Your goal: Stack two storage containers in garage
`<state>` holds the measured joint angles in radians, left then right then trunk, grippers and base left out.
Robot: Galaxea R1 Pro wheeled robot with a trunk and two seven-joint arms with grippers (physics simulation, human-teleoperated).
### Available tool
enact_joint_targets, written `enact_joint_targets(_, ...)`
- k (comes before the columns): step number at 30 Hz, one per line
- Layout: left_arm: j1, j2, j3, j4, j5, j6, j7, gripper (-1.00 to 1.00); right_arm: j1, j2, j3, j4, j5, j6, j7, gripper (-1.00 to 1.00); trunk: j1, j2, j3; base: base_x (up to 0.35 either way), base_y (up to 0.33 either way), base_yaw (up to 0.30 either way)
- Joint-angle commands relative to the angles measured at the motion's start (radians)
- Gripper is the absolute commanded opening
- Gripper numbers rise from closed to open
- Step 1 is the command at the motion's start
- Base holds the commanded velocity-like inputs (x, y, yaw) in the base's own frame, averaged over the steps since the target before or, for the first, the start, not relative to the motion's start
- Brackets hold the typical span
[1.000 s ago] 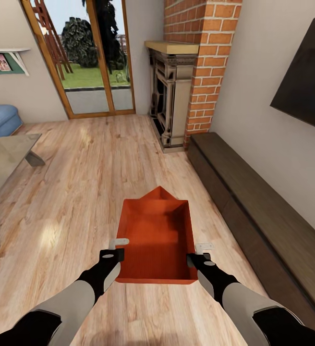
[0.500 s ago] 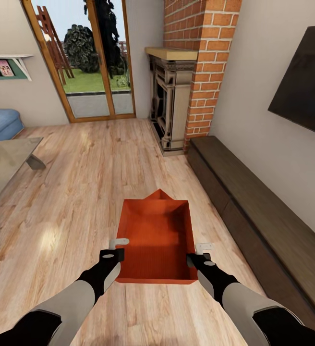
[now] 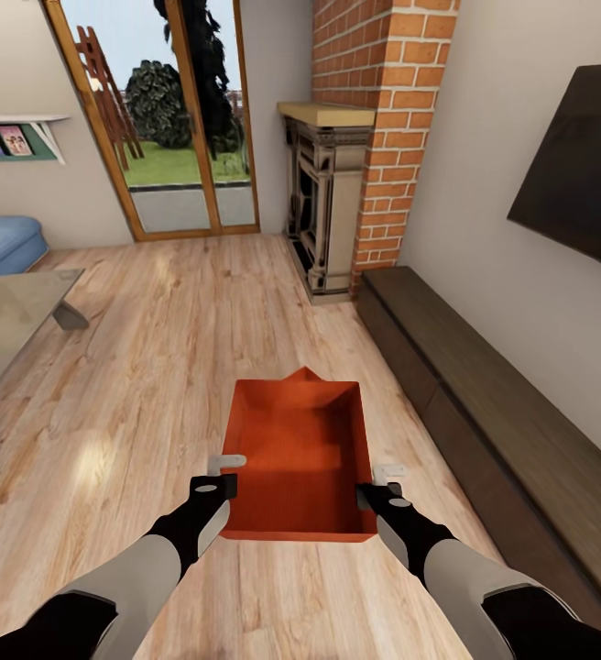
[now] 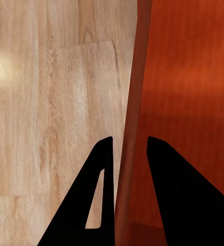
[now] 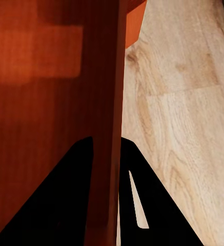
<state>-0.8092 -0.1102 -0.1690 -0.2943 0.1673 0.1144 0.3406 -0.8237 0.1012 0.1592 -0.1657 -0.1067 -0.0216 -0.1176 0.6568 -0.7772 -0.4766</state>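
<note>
I hold an orange-red storage container [image 3: 299,463] out in front of me, above the light plank floor [image 3: 154,367] of the living room, with the tip of a second container [image 3: 306,374] peeking from under its far end; whether that one rides nested beneath or lies on the planks I cannot tell.

The risk, as I judge it, lies in the thin walls. Each side is pinched at one spot near the near end, so the far end hangs unsupported and could sag or twist out if I turn sharply or my arms drift apart. The long dark cabinet [image 3: 493,403] runs near on my right, and the fireplace [image 3: 328,211] with its brick column [image 3: 392,137] stands ahead; clipping either would knock the bin loose.

My left gripper [image 4: 126,148] is nearly closed, one finger inside and one outside the container's left wall, clamped on it. My right gripper [image 5: 106,146] is clenched the same way on the right wall.
</note>
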Motion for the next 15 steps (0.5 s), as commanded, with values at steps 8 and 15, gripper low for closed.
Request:
enact_joint_targets(8, -0.001, 0.0, 0.009, -0.005, -0.025, -0.004, 0.014, -1.0, 0.0, 0.002, 0.008, 0.003, -0.022, -0.003, -0.007, -1.0, 0.0, -0.001, 0.011, 0.0, 0.0, 0.0)
enact_joint_targets(15, -0.001, 0.0, 0.009, -0.005, -0.025, -0.004, 0.013, -1.0, 0.0, 0.002, 0.008, 0.003, -0.022, -0.003, -0.007, -1.0, 0.0, -0.001, 0.022, 0.0, 0.0, 0.0)
